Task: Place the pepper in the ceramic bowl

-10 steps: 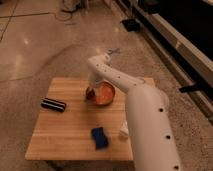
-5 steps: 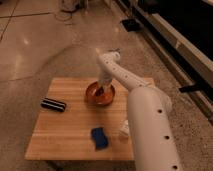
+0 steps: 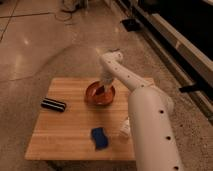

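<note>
The ceramic bowl, orange inside with a darker rim, sits on the wooden table at its far middle. My gripper hangs down from the white arm straight over the bowl, its tip inside the rim. A small dark red-brown streak at the tip, likely the pepper, lies over the bowl's inside. I cannot tell whether it is held or resting in the bowl.
A black ribbed bar lies at the table's left. A blue sponge lies near the front edge, with a clear plastic cup to its right beside my arm. Polished floor surrounds the table.
My wrist has swung from the bowl's left side to above its far side. The gripper stays over the bowl. The other things have not moved.
</note>
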You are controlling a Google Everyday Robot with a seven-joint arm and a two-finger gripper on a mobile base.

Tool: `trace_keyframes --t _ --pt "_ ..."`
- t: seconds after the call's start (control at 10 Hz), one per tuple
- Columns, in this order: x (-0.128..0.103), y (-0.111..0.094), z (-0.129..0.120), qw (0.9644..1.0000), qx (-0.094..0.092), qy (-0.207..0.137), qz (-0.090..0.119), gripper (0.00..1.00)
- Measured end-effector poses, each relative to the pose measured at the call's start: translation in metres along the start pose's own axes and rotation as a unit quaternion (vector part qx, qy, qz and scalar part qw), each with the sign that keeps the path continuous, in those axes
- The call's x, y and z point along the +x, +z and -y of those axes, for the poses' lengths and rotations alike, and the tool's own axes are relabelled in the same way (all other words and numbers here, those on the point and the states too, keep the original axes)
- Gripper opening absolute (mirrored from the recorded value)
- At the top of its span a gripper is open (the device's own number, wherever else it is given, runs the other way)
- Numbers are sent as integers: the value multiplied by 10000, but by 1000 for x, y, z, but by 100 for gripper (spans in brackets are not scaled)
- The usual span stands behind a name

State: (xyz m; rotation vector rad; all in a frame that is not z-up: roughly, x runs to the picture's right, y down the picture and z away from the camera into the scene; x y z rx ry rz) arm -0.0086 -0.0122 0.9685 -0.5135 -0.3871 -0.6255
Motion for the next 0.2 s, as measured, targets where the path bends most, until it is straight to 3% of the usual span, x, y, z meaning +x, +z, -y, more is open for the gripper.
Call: trace_keyframes --t 0.2 --pt "2 0 -2 10000 0 16 -4 66"
